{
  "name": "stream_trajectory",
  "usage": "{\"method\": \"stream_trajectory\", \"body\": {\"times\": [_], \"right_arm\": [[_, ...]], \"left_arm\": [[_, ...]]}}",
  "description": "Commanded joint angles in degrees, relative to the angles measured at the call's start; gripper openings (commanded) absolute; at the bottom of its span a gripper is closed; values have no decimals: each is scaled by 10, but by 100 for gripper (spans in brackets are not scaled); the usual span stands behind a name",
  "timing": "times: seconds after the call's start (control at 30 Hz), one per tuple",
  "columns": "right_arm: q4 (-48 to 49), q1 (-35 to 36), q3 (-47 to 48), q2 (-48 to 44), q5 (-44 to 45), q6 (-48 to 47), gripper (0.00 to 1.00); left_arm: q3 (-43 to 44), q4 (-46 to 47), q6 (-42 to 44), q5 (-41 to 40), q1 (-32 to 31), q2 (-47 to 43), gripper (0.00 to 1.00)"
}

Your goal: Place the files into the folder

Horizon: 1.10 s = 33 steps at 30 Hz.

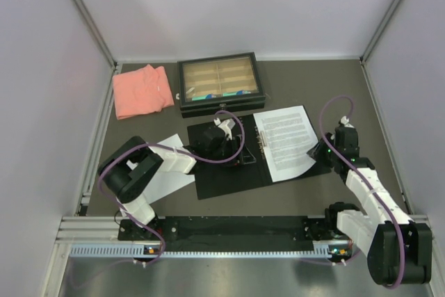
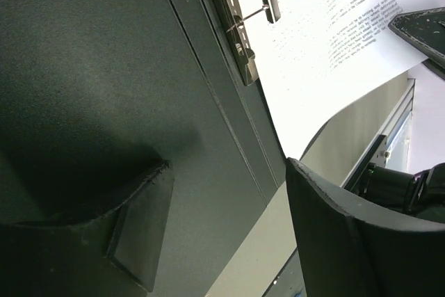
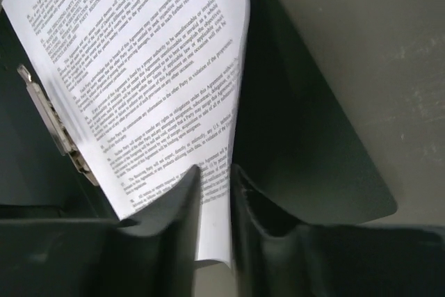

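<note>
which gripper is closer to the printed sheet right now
Right. The right gripper has its fingers on either side of the edge of the printed sheet; the left gripper hovers over the black left half of the folder, clear of the sheet.

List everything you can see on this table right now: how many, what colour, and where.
cloth: one, salmon-pink, folded, far left.
tray: one, black frame, tan compartments, far centre.
folder: one, open, black inside, table centre.
metal clip: one, silver, along the folder's spine.
files: white printed sheets, number unclear, on the folder's right half.
white sheet: one, left of the folder, partly hidden.
table: one, dark grey.
left hand: black fingers, open, over the folder's left half.
right hand: black fingers either side of the files' near right corner; grip unclear.
</note>
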Motion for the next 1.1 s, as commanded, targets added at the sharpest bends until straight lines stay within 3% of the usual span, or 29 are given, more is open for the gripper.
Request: {"method": "stream_trajectory", "body": {"times": [0.0,0.03,0.13,0.3,0.33,0.43,0.5,0.63,0.83,0.9,1.07], "right_arm": [[-41,-7,26,-14,-3,-7,42],[-57,-7,32,-17,13,-3,63],[-139,-7,68,-43,92,7,98],[-184,-7,144,-75,153,-11,99],[-184,-7,152,-73,156,-13,99],[-177,50,185,-47,183,-29,99],[-166,127,209,-31,220,-33,99],[-100,284,259,41,258,-62,99],[-7,485,436,297,242,-115,94],[-4,512,536,413,215,-139,91],[13,554,719,601,109,-156,77]], "left_arm": [[11,6,13,7,-6,-2,72],[12,2,16,7,-6,-9,73],[29,-50,25,1,-6,-59,80],[80,-198,69,-65,-5,-196,83],[85,-263,76,-86,-3,-216,83],[85,-347,88,-169,9,-296,84],[73,-429,83,-211,28,-352,84],[40,-546,52,-243,134,-439,84],[-3,-695,-18,-308,242,-551,87],[-19,-705,-54,-331,246,-579,87],[-55,-718,-142,-346,250,-597,82]]}}
